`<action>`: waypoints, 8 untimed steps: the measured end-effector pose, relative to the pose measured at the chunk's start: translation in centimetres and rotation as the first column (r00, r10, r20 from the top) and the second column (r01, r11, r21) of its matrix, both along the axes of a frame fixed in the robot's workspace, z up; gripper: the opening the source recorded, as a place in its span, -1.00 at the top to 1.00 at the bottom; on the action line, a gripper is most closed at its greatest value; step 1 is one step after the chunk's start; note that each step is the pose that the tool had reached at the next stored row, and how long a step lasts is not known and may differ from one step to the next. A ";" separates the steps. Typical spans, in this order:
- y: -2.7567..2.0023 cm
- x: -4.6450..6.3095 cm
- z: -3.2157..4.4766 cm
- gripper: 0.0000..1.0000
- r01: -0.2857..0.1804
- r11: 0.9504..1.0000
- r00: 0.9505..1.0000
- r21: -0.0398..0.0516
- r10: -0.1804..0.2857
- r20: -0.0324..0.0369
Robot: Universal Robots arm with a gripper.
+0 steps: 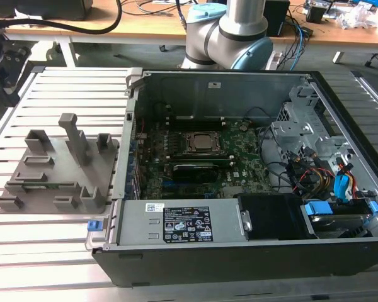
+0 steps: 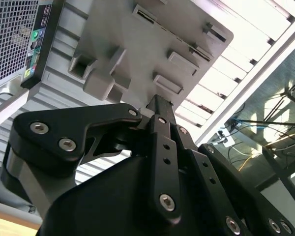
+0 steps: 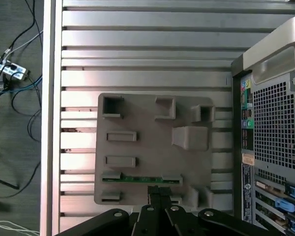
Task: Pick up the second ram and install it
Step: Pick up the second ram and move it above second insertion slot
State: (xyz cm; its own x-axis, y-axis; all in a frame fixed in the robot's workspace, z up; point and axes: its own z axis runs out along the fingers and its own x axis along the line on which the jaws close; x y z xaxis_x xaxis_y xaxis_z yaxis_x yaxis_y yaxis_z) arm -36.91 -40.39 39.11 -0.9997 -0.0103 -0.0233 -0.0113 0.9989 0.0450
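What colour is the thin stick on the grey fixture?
Green; the thin stick shows best in the first wrist view.

Grey fixture plate (image 1: 68, 175) beside open computer case (image 1: 227, 261).

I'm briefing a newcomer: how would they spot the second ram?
Find the grey fixture plate on the slatted table beside the open computer case. Near one edge of the plate, the second ram lies between two low blocks. It is a thin green strip, the only green on the all-grey plate.
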 end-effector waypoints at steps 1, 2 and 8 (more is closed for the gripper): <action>0.00 0.0 0.00 0.79 -0.011 1.000 1.000 0.000 0.011 0.000; 0.00 0.0 0.00 0.79 -0.025 1.000 1.000 0.000 0.025 0.000; 0.00 0.0 0.00 0.79 -0.125 0.992 0.992 0.000 0.125 0.000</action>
State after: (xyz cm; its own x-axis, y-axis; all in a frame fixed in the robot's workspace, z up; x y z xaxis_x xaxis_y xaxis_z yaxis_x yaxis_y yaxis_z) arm -36.91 -40.39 39.11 -0.9905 -0.1355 -0.0233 -0.1365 0.9896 0.0450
